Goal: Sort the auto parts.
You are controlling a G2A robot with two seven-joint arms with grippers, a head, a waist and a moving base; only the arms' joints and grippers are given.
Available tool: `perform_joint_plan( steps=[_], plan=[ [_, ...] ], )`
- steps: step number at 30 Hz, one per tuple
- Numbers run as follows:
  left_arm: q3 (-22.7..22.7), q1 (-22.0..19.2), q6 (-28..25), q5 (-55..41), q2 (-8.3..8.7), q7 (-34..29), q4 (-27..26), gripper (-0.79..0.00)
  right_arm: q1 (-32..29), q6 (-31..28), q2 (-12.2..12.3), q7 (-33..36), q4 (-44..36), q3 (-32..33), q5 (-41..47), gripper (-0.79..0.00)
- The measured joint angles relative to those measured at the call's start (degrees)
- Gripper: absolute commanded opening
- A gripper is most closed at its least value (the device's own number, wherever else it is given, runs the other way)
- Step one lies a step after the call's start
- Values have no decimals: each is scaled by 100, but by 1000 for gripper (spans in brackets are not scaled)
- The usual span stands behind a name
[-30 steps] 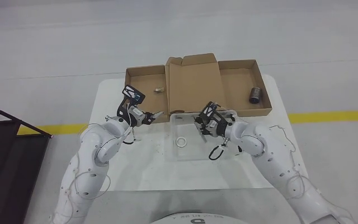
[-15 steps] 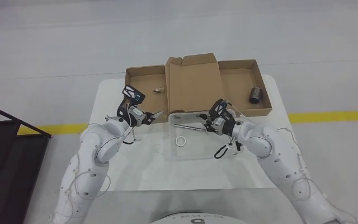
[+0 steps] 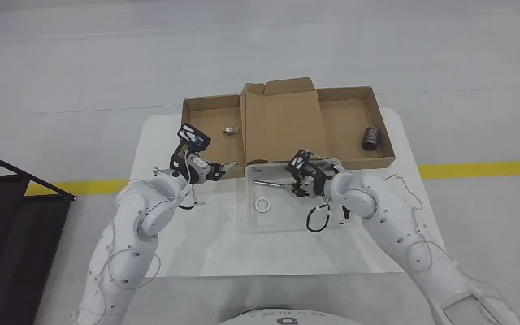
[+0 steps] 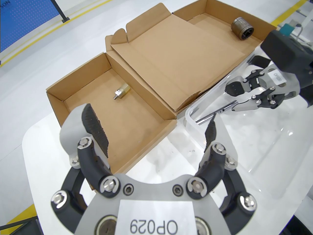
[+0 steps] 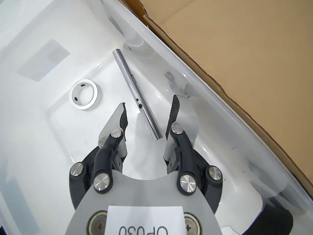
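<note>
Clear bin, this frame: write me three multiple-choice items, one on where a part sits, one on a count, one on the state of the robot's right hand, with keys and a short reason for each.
1. The silver ring is:
A) on the floor of the clear bin
B) stacked on another part
C) lifted in the air

2. How many parts lie in the clear bin?
A) one
B) two
C) four

3. The right hand, at one end of the metal rod, is:
A) clamped shut on it
B) open, fingers apart
C) shut and empty

Key:
1 A, as the ring lies flat on the bin's floor, apart from the rod.
2 B, as the right wrist view shows just the rod and the ring inside.
3 B, as the two fingers stand well apart with the rod's end between them.
</note>
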Motion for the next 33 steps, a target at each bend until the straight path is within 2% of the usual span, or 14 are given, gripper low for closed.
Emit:
perform_joint_plan(
  steps=[11, 18, 24, 27, 29, 30, 33],
  plan=[
    [0, 0, 0, 0, 0, 0, 0, 0, 430, -64, -139, 148, 395, -468, -9, -459],
    [0, 0, 0, 0, 0, 0, 0, 0, 654, 302, -250, 224, 581, -811, -381, -440],
    [0, 0, 0, 0, 0, 0, 0, 0, 764, 453, -331, 238, 680, -1032, -548, -462],
    [0, 0, 0, 0, 0, 0, 0, 0, 797, 562, -366, 292, 716, -1130, -679, -548],
    [0, 0, 0, 0, 0, 0, 0, 0, 810, 598, -388, 325, 732, -1189, -717, -751],
    [0, 0, 0, 0, 0, 0, 0, 0, 812, 602, -396, 327, 734, -1205, -721, -785],
    [0, 0, 0, 0, 0, 0, 0, 0, 783, 577, -399, 280, 678, -1203, -728, -785]
  ],
)
